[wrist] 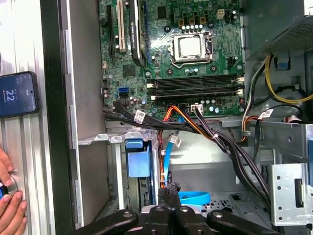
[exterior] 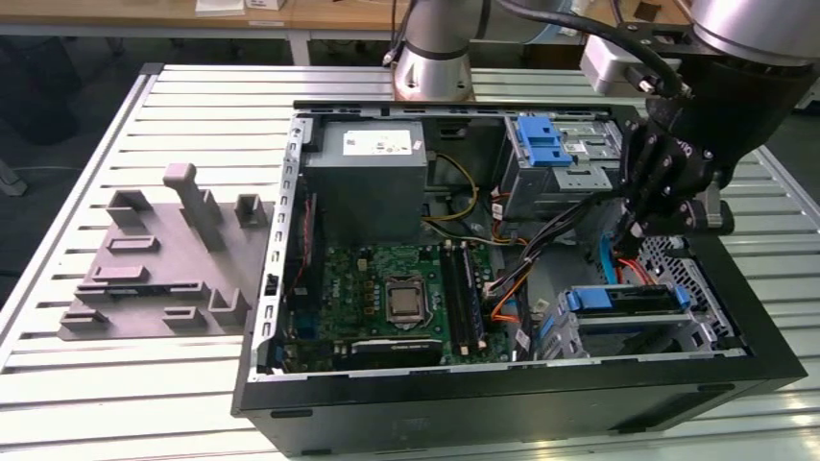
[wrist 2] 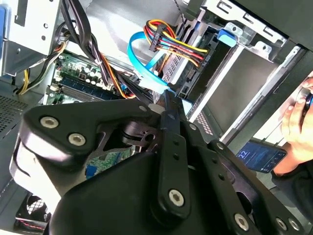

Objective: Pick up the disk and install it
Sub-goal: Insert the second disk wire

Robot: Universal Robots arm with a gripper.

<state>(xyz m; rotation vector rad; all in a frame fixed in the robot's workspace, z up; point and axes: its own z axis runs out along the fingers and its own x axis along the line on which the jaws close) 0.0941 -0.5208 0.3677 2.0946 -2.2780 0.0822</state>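
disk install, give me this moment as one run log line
pincer: inside open computer case, above the drive bay | disk: in blue carrier, seated in the bay | hand: outside case, near phone

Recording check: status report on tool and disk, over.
Tool shut, empty, near the case's open top. Disk in its blue carrier sits in the drive bay. Blue cable and wire bundle close by tool.

Even bright overhead light, soft shadows in case (exterior: 513, 384) — gripper (wrist 2: 166, 110) sharp up close.
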